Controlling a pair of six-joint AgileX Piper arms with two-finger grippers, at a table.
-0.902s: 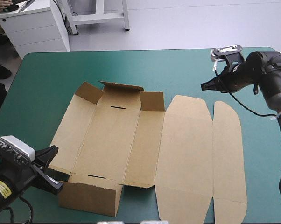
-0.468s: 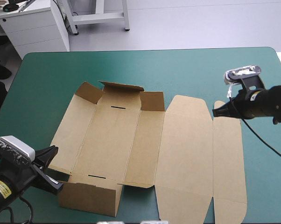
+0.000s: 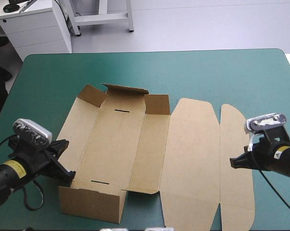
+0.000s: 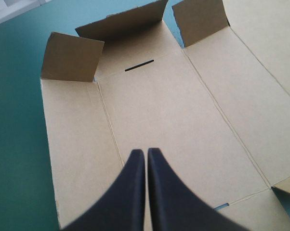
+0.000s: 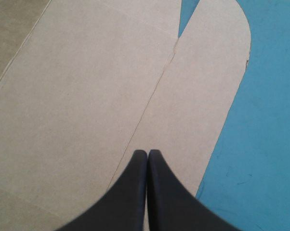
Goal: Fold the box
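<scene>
**Currently: both grippers closed, stationed at opposite sides of the open box**

The box (image 3: 116, 144) lies on the teal-green cover (image 3: 193, 72), at mid-table toward the near edge. Its near end wall (image 3: 92, 204) stands raised and the far end flaps (image 3: 125, 91) are partly up. The left side wall (image 3: 75, 137), the lid (image 3: 191, 154) and the outer flap (image 3: 234, 159) lie flat.

1. Left gripper (image 4: 146, 151): fingers pressed together with nothing between them. The tip is over the crease joining the left side wall to the base. This position probably prepares the raising of that wall.
2. Right gripper (image 5: 147, 151): fingers likewise closed and empty. The tip is at the crease between the lid and the outer flap, probably to work that fold or steady the sheet.

Closed fingers form a single point, suited to pressing or levering thin board. Contact with the board cannot be confirmed.
</scene>
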